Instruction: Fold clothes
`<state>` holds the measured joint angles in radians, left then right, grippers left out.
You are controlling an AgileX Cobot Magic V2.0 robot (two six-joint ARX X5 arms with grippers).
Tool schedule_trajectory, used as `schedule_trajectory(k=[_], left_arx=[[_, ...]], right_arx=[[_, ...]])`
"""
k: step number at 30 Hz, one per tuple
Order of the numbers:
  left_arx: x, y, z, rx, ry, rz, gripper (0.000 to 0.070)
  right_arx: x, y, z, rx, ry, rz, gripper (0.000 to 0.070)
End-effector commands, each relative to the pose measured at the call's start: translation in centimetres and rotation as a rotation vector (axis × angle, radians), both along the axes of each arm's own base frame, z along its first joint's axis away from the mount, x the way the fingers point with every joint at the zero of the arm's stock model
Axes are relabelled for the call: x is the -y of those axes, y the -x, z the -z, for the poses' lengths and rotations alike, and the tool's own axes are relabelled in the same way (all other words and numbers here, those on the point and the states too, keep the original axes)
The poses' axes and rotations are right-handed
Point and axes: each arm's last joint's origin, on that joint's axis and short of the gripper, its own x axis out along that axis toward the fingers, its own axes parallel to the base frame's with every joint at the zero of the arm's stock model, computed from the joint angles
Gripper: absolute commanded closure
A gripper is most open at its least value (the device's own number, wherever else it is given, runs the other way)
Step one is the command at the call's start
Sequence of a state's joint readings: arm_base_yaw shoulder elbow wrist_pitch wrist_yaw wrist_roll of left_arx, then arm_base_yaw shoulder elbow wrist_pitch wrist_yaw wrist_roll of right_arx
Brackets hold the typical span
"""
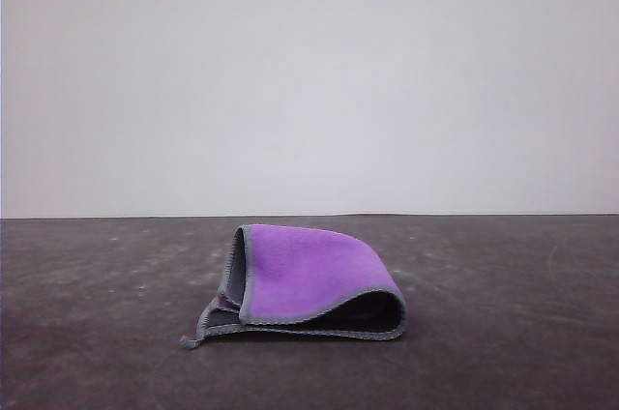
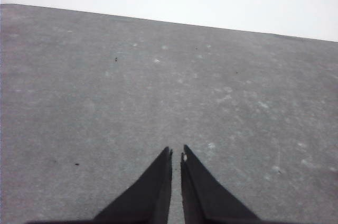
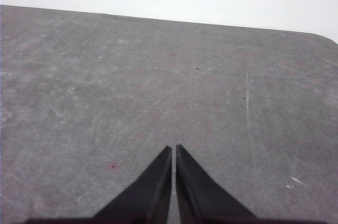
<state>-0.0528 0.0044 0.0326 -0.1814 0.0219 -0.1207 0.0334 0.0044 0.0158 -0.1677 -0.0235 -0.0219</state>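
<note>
Cloth (image 1: 309,279) folded mid-table (image 1: 97,352); both pincers closed, apart.

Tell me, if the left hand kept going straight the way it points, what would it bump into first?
Probably nothing: ahead of the left hand lies bare grey table up to its far edge.

Soft, matt cloth (image 1: 305,270) lies on a scuffed, matt table (image 1: 503,333).
</note>
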Motion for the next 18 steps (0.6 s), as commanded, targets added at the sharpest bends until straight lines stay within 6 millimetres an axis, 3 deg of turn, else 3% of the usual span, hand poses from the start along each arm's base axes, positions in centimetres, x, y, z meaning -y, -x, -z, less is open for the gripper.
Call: schedule_trajectory(k=[1,18], left_arx=[[0.01,-0.08,0.69,-0.024,-0.001,-0.002,0.0683],[0.01,-0.08,0.69,-0.024,-0.001,-0.002,0.0683]], right_arx=[[0.0,-0.03,0.01,0.008,-0.011,0.002,0.0688],[0.0,-0.03,0.01,0.008,-0.011,0.002,0.0688]])
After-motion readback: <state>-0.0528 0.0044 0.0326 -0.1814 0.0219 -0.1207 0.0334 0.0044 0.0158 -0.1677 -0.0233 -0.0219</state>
